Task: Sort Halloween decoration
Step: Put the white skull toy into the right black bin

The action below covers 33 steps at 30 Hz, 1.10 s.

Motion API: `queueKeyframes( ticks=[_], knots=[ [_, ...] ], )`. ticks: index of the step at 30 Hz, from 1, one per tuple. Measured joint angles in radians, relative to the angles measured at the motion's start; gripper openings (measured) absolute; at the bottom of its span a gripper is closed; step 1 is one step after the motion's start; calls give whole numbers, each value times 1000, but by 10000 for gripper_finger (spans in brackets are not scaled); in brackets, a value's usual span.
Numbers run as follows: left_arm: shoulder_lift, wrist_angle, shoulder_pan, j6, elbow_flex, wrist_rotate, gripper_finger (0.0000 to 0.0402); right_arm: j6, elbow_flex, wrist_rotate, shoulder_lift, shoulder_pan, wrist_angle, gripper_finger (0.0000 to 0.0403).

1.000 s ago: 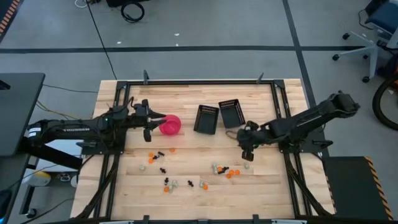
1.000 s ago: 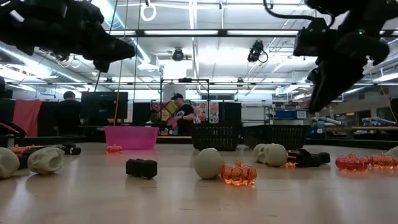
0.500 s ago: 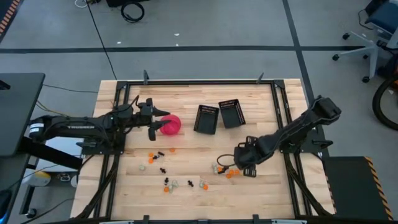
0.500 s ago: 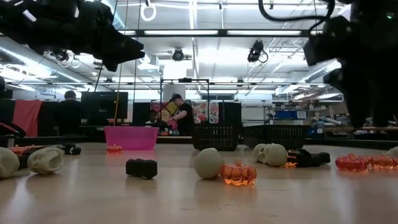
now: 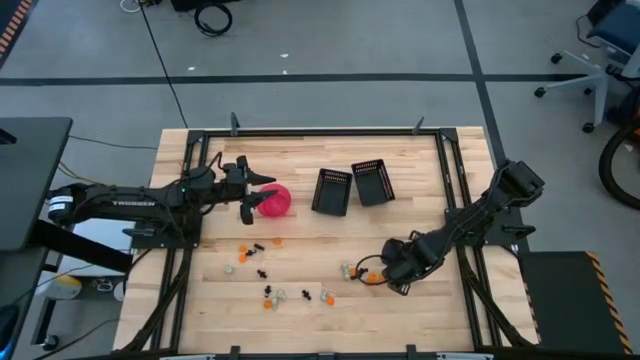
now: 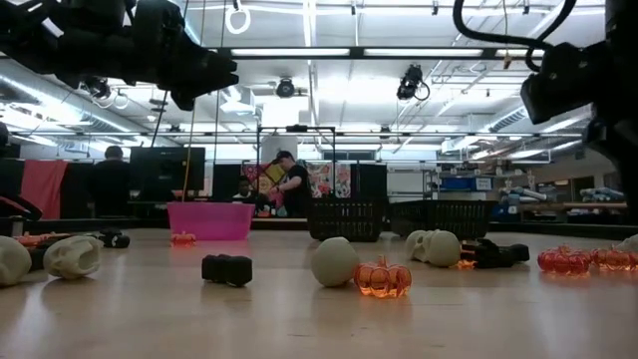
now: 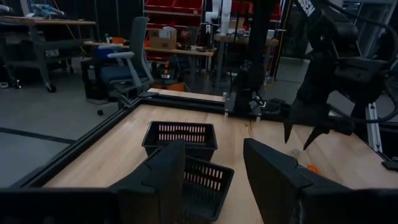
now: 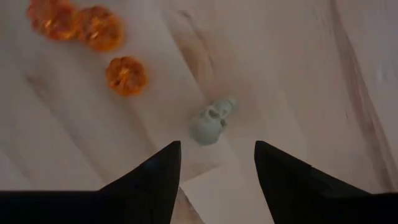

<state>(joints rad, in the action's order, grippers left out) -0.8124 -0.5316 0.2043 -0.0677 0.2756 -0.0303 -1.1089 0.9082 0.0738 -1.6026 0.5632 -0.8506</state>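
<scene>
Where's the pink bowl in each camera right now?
High view: pink bowl left of centre, black baskets to its right.
Low view: far back, left of centre; baskets to its right.
Left wrist view: not in it; baskets show.
Right wrist view: not in it.
Shared landmark: the baskets.

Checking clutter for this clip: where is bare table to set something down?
Free: the near-right corner beyond the right gripper, and the far-left strip behind the pink bowl. Crowded: the near-middle band of trinkets and the baskets area.

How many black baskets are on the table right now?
2: one black basket at the table's middle rear, the other black basket touching its right side; none seems hidden.
</scene>
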Motion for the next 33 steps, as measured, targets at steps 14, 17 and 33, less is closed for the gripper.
queueKeyframes(
  ticks=[14, 17, 33],
  knots=[
    [0, 16, -1, -10, 0, 0, 174, -119, -2, 14, -98, -9, 66, 201],
    [1, 27, -1, -10, 0, 0, 174, -129, -10, 13, -96, -10, 75, 184],
    [1, 78, -1, -19, 0, -1, 174, -8, -12, 46, -95, -39, 62, 85]
  ],
)
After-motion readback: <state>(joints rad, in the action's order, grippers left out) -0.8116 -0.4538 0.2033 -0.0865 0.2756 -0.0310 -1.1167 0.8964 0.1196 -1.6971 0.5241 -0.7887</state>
